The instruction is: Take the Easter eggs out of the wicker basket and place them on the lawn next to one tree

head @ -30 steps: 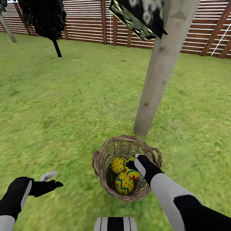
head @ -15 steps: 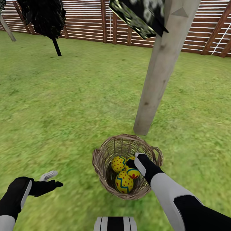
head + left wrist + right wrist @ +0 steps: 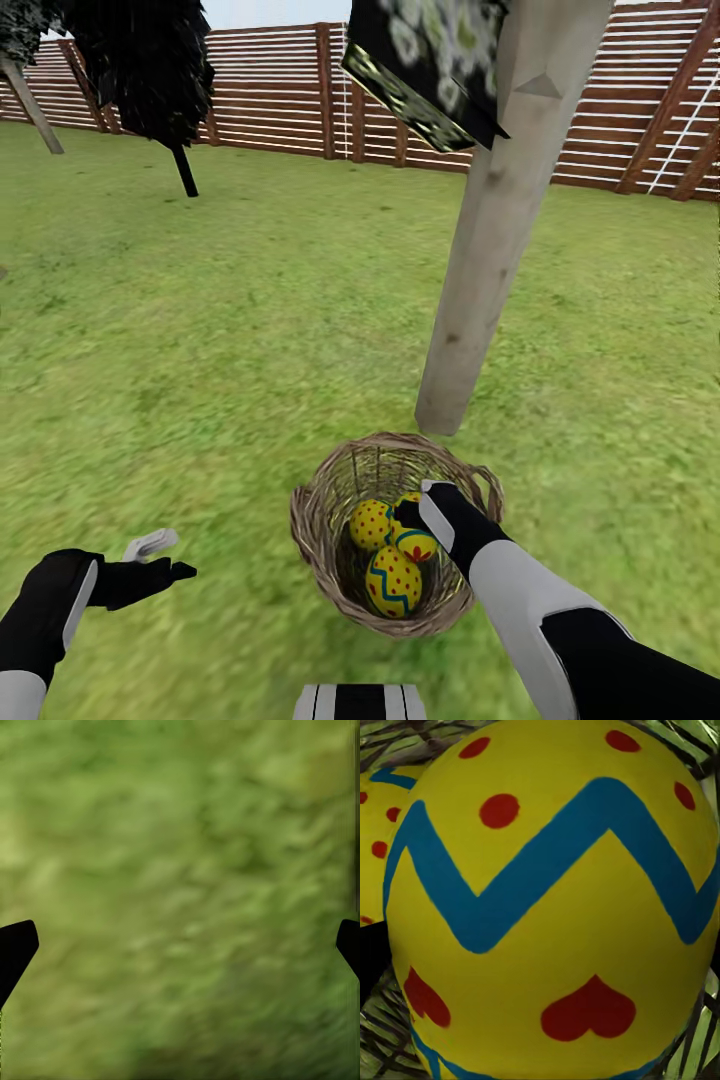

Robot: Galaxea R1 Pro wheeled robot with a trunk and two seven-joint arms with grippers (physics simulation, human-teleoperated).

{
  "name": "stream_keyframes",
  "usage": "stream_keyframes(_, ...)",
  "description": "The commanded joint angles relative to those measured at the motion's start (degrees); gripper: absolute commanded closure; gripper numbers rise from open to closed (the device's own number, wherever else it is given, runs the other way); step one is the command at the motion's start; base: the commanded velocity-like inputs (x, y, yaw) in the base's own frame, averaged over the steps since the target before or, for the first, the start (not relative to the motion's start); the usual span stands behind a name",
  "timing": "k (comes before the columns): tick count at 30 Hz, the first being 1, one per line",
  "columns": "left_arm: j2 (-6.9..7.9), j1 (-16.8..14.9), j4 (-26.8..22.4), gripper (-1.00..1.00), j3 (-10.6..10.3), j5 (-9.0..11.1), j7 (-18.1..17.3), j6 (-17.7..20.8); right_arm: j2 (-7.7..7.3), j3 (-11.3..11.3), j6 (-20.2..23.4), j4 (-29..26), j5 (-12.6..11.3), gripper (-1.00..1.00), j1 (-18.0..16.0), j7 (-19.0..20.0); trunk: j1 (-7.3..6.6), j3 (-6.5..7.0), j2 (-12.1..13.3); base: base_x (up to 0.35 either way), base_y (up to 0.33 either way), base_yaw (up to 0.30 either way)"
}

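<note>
- The left gripper (image 3: 160, 560) hovers over bare grass well to the left of the basket, its two fingers spread wide apart with nothing between them; in the left wrist view its dark fingertips (image 3: 15, 949) sit at opposite edges over blurry green lawn (image 3: 180, 870).
- A black-leaved tree with a thin black trunk (image 3: 183, 168) stands far off to the left of the basket, before the wooden slat fence (image 3: 270, 95).
- The wicker basket (image 3: 318, 540) stands upright on the lawn (image 3: 200, 350), just in front of the foot of the pale thick tree trunk (image 3: 480, 280), close to it but not touching.
- All three eggs lie in the basket: a red-dotted egg (image 3: 370, 523) at the left, a zigzag egg (image 3: 393, 582) nearest the robot, and the flower-marked egg (image 3: 414, 545) at the right.
- The right gripper (image 3: 408, 512) reaches down into the basket, right at the flower-marked egg; the right wrist view shows that egg (image 3: 555, 907) very close up, with weave (image 3: 382, 1050) around it.
- I cannot tell whether its fingers are clamped on the egg or merely around it.
</note>
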Motion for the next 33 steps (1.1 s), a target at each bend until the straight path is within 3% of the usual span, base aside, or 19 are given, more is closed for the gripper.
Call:
stream_keyframes(1, -0.03, 0.0, 0.0, -1.00, 0.1, -0.5, -0.5, 0.2, -0.02, 0.5, 0.3, -0.1, -0.6, 1.00, 0.0, -0.6, -0.03, 0.18, 0.0, 0.000, 0.000, 0.000)
stream_keyframes(12, 0.01, 0.0, 0.3, -1.00, 0.2, -0.6, -0.5, 0.4, 0.05, 0.6, 1.4, -0.2, -0.7, 1.00, 0.1, 1.4, -0.32, 2.62, 0.1, -0.140, 0.000, 0.000)
stream_keyframes(15, 0.03, 0.0, 0.2, -1.00, 0.2, -0.6, -0.5, 0.4, 0.05, 0.7, 2.9, -0.7, -0.6, 1.00, 0.0, 8.5, -0.39, 3.29, 0.2, -0.001, 0.000, 0.000)
stream_keyframes(16, 0.02, 0.0, 0.3, -1.00, 0.2, -0.6, -0.5, 0.4, -0.10, 0.7, 3.2, -2.5, -0.6, 1.00, 0.2, 9.4, -0.42, 3.51, 0.2, 0.000, 0.000, 0.000)
stream_keyframes(18, 0.02, 0.0, 0.4, -1.00, 0.3, -0.6, -0.5, 0.4, -0.33, 0.7, 8.9, -14.5, -0.6, 1.00, 1.5, 10.0, -0.47, 3.95, 0.2, 0.000, 0.000, 0.000)
stream_keyframes(21, 0.01, 0.0, 0.5, -1.00, 0.3, -0.7, -0.5, 0.4, -0.46, 0.7, 21.0, -35.7, -0.5, 1.00, 9.1, 10.1, -0.55, 4.62, 0.3, 0.000, 0.000, 0.000)
stream_keyframes(23, 0.01, 0.0, 0.5, -1.00, 0.3, -0.7, -0.5, 0.4, -0.40, 0.7, 24.7, -49.5, -0.6, 1.00, 14.3, 10.1, -0.60, 5.06, 0.3, 0.000, 0.000, 0.000)
stream_keyframes(26, -0.49, -1.0, -0.5, -1.00, 1.1, 0.3, -1.5, -0.1, -1.38, -0.3, 23.7, -48.8, 0.4, 1.00, 14.2, 9.7, -0.61, 5.05, 0.3, 0.000, 0.000, 0.000)
stream_keyframes(28, 0.17, -1.7, -1.2, -1.00, 0.5, 0.0, -0.8, 0.2, -1.33, 0.4, 24.3, -48.3, -0.2, 1.00, 13.7, 10.5, -0.64, 5.27, 0.3, 0.000, 0.000, 0.000)
stream_keyframes(33, 0.59, -2.6, -2.8, -1.00, -0.3, 1.9, 0.8, 0.5, -2.37, 0.8, 24.7, -48.7, -1.7, 1.00, 13.6, 10.8, -0.76, 6.38, 0.4, 0.000, 0.000, 0.000)
